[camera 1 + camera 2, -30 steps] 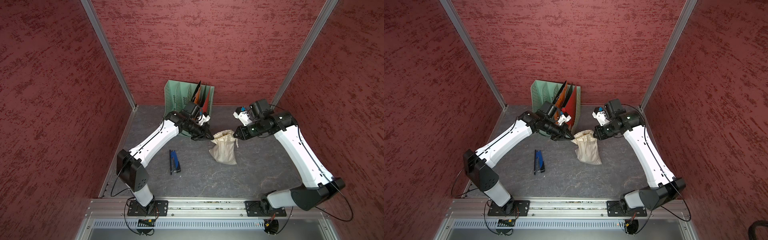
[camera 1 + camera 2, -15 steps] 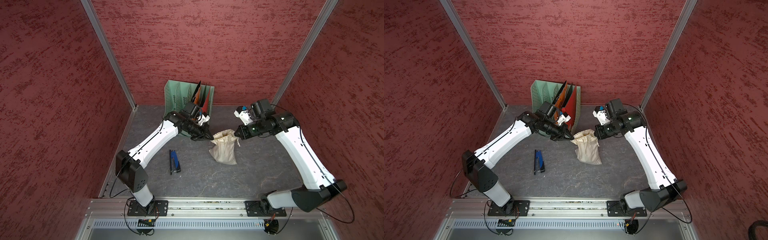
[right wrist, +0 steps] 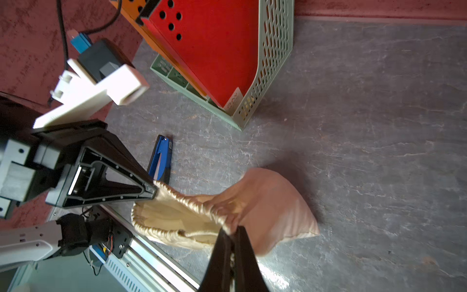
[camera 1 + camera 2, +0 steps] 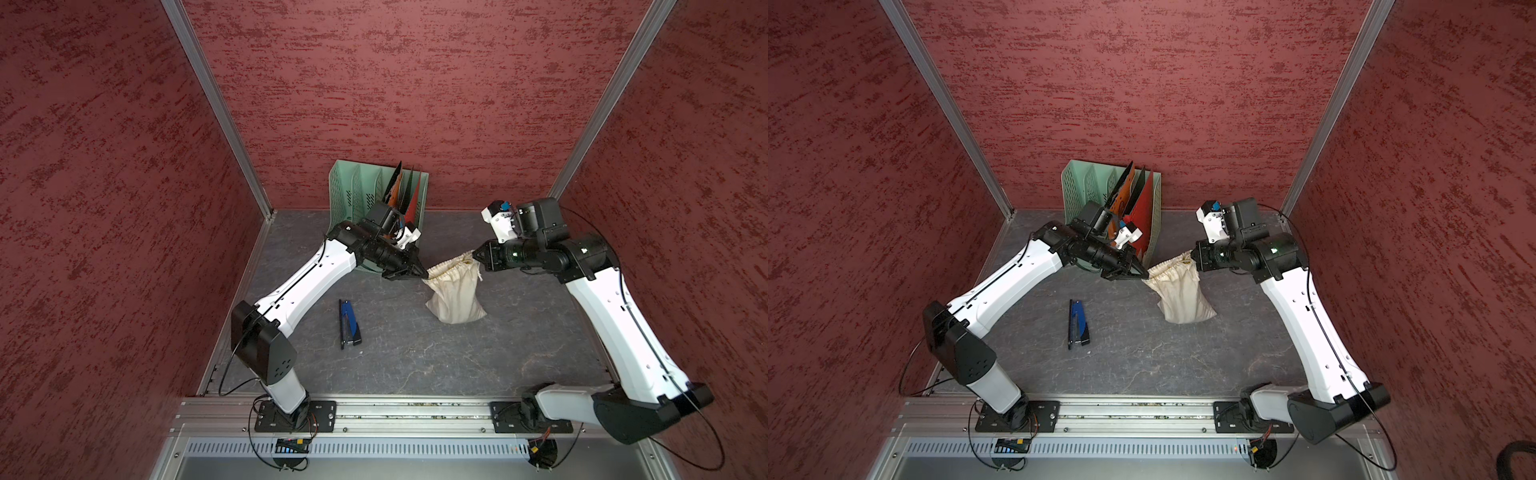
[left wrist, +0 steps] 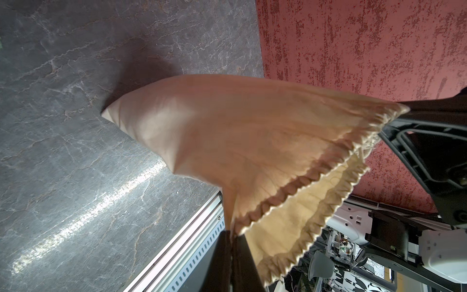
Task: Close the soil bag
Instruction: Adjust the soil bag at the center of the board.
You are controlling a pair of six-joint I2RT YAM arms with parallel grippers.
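Pinching opposite ends of the bag's [image 4: 455,297] gathered rim, left pincer [image 4: 424,274] and right pincer [image 4: 478,254] are clamped tight, its mouth gaping between them. Its base hangs above the tabletop [image 4: 415,365] near the green rack [image 4: 353,195] — tag [image 3: 233,99] lettering too faint to read.

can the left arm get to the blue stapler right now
Probably not yet: the left tool is shut on the rim of the soil bag. The stapler lies beside that arm, nothing between.

Even bright light, a glare streak on the tabletop [image 5: 83,215], wrist views softly blurred.
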